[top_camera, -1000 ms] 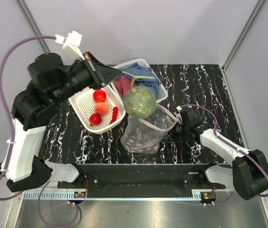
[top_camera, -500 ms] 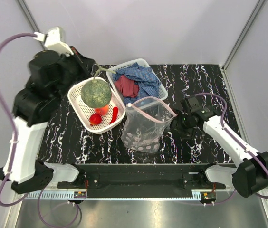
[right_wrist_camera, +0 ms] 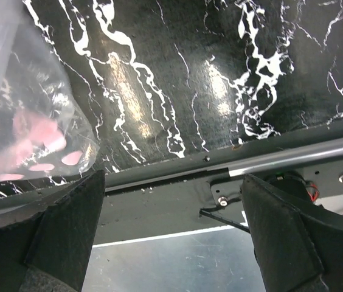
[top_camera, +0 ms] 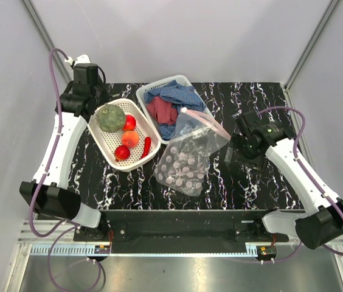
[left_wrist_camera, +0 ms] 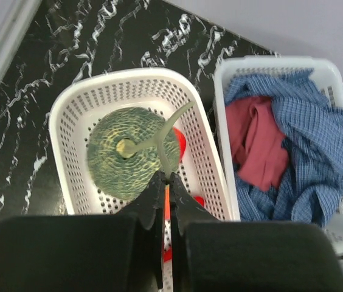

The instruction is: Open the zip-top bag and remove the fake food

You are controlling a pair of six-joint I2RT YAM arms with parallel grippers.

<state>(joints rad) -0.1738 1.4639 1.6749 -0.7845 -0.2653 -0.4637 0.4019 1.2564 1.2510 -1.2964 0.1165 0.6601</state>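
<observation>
Zip-top bag (top_camera: 187, 159) now leaning, mouth rearward

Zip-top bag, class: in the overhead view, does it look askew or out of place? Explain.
Yes. The zip-top bag leans slumped diagonally on the table, crumpled, its pink-edged mouth against the basket of cloths rather than standing upright.

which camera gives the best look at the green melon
The left wrist view: the melon sits large in the white basket, seen from above, its curved stem pinched in the shut left gripper. The top external view shows it whole but small. The right wrist view misses it.
</observation>
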